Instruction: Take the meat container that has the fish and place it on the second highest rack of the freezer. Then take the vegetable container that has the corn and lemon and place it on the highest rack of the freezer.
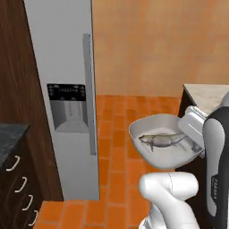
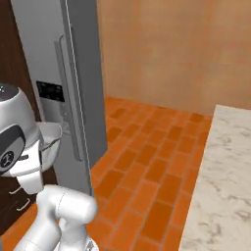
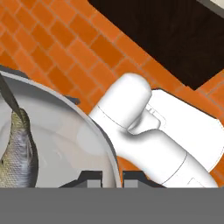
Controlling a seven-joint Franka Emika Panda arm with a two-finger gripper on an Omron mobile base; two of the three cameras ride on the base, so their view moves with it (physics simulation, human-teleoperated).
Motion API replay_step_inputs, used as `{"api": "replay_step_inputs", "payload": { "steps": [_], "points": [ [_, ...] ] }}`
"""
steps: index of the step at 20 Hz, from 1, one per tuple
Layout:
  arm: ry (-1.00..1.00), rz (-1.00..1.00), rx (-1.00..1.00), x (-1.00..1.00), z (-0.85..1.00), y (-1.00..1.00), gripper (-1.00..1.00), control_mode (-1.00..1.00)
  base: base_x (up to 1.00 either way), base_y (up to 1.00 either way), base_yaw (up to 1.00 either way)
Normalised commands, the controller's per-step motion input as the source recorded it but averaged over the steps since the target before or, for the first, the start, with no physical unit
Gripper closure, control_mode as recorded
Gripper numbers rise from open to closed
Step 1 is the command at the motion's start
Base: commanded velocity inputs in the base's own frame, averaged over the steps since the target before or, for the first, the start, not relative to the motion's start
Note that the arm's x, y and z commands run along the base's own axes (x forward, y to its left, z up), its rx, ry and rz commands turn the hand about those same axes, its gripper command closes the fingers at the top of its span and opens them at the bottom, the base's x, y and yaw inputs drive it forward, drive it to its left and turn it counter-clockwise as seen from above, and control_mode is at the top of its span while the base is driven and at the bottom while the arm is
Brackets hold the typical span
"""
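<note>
Hanging above the orange brick-tiled floor (image 1: pixel 117 134), the shallow light-grey rounded-square meat container (image 1: pixel 157 127) is carried in mid-air in the left base view, tilted so its hollow faces the camera. The slim silvery-olive fish (image 1: pixel 161 140) lies across its middle. The gripper (image 1: pixel 197 147) meets the dish at its right rim, where the white hand covers the fingers. To the left stands the tall grey-silver freezer (image 1: pixel 62 67), doors closed, with its long vertical grey bar handle (image 1: pixel 88 94) and a dark dispenser panel (image 1: pixel 67 106). Dark wooden cabinets (image 1: pixel 18 183) flank it on the left, and a pale marble counter (image 1: pixel 206 96) sits far right.

In the right base view the freezer (image 2: pixel 49 54) rises at the left, and part of the meat container (image 2: pixel 49 142) shows just in front of its handle (image 2: pixel 68 98), beside the arm's white joint. The marble counter (image 2: pixel 223 181) fills the near right, with floor (image 2: pixel 142 166) between.

In the hand view the two dark fingertips (image 3: pixel 89 178) stand close together, pinching the thick rim of the meat container (image 3: pixel 78 131). The fish (image 3: pixel 19 148) lies at the left inside the dish, over the floor (image 3: pixel 65 57).
</note>
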Motion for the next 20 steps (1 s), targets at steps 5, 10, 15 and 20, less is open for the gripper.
{"api": "replay_step_inputs", "payload": {
  "steps": [5, 10, 15, 20],
  "points": [
    [0.00, 0.00, 0.00, 0.00, 0.00, 0.00, 1.00, 1.00, 0.40, -0.43, -0.66],
    [0.00, 0.00, 0.00, 0.00, 0.00, 0.00, 1.00, 1.00, 0.93, -0.10, -0.46],
    [0.00, 0.00, 0.00, 0.00, 0.00, 0.00, 1.00, 1.00, 1.00, 0.00, -0.27],
    [0.00, 0.00, 0.00, 0.00, 0.00, 0.00, 1.00, 1.00, 1.00, -0.01, -0.08]
  ]
}}
